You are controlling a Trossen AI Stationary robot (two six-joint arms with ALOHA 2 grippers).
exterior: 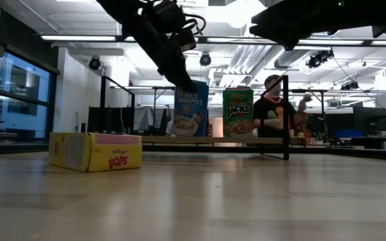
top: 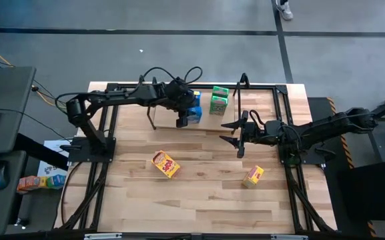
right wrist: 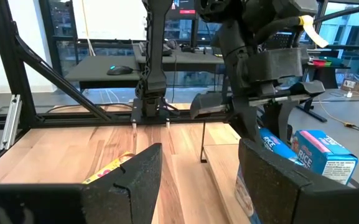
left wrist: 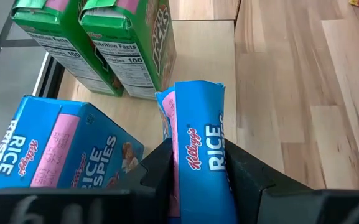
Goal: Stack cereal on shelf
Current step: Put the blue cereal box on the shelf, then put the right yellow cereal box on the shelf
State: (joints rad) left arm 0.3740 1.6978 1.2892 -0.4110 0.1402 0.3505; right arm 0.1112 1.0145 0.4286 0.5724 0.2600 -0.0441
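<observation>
The shelf stands at the table's far middle, a light board between thin black uprights. Two green cereal boxes and a blue Rice Krispies box stand upright on it. My left gripper is over the shelf's left part, shut on a second blue box just beside the first. My right gripper hovers open right of the shelf, above bare table. Two yellow boxes are on the table: one lying flat near the middle, one standing upright toward the right. My left gripper pinches the second blue box by its two broad faces, near its upper end, one finger on each side. The fingers come from above, slanting down from the table's left. The box is upright, its bottom at board level in the low view; whether it rests there I cannot tell.
A larger black frame edges the table, with both arm bases on it. The near half of the table holds only the two yellow boxes. A person sits in the room beyond the far edge. A desk with a mouse stands off the table's left.
</observation>
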